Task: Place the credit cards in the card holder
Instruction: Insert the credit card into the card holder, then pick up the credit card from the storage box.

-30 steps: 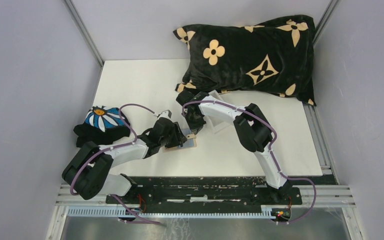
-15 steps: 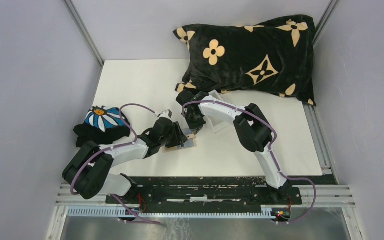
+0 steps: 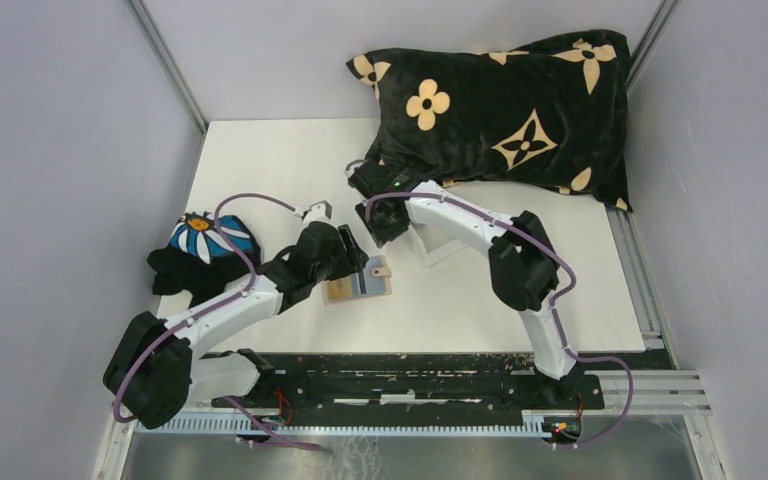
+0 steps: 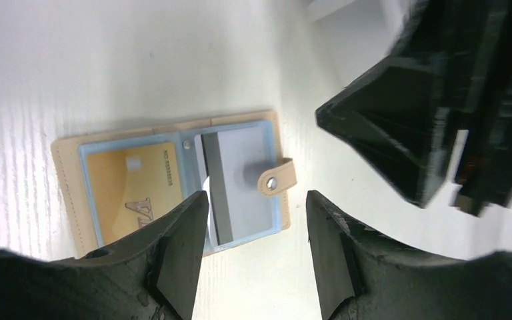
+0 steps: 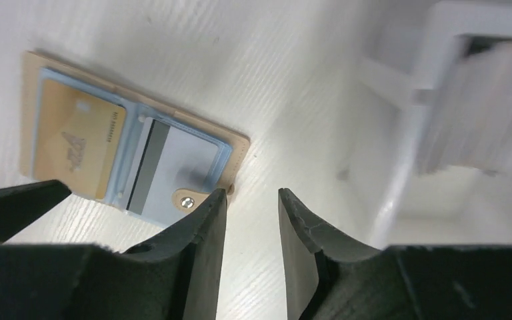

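Tan, leather-like folding card holder lies open on the white table, with a yellowish plastic card in one pocket, a grey striped card in the other, and the snap tab undone. The left end effector and right end effector hover above it, fingers apart and empty. The insertion step looks finished; the next move is probably to fetch another card from the clear plastic box, whose contents are blurred.

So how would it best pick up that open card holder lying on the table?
Probably by the snap tab, coming in low from the robot's right. The card holder lies open and flat on the table, so there's little to pinch from above, and the tab alone sticks out past its edge.
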